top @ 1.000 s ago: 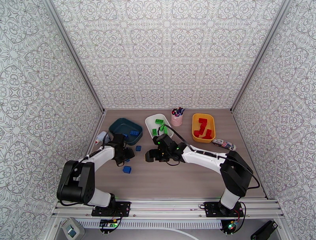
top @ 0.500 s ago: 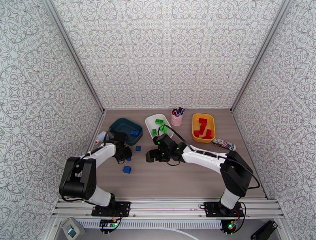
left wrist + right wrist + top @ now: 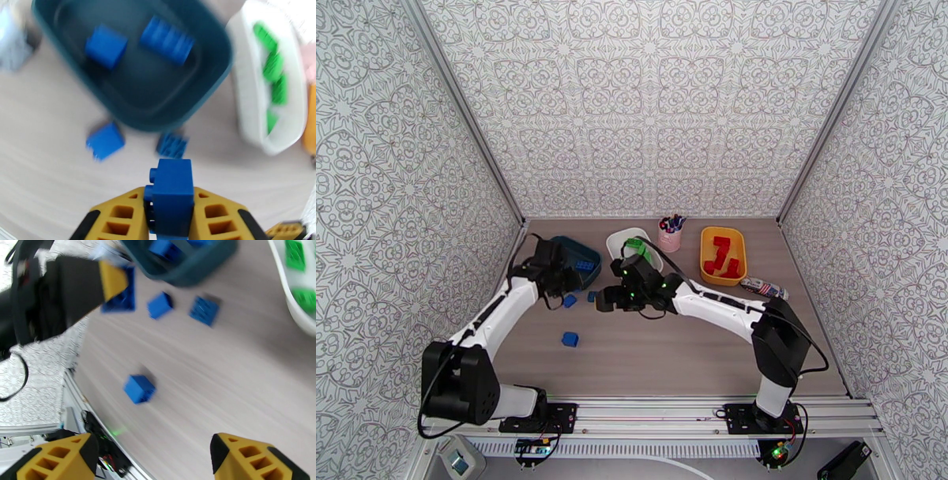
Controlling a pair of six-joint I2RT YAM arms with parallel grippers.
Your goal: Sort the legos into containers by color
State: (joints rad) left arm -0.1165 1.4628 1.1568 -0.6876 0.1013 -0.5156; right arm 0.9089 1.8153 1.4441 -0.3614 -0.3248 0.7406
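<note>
Gripping a blue brick at the lower middle of the left wrist frame, the left pincer is closed on its sides and hangs just short of the near rim of the teal tub. Two blue pieces already lie in that tub, so this looks like a carry to the matching colour, with the drop not yet made. Two loose blue bricks sit on the desk just beside that rim, and a third lies apart, lower in the overhead frame. The white tub, to the right of the teal one, holds green bricks. Further right, past a pink cup, the yellow tub holds red bricks. The right pincer is spread wide and empty above bare desk, probably waiting for a loose brick. Both arms crowd the centre, so the gap between the teal and white rims is tight, while the lower desk offers free room.
</note>
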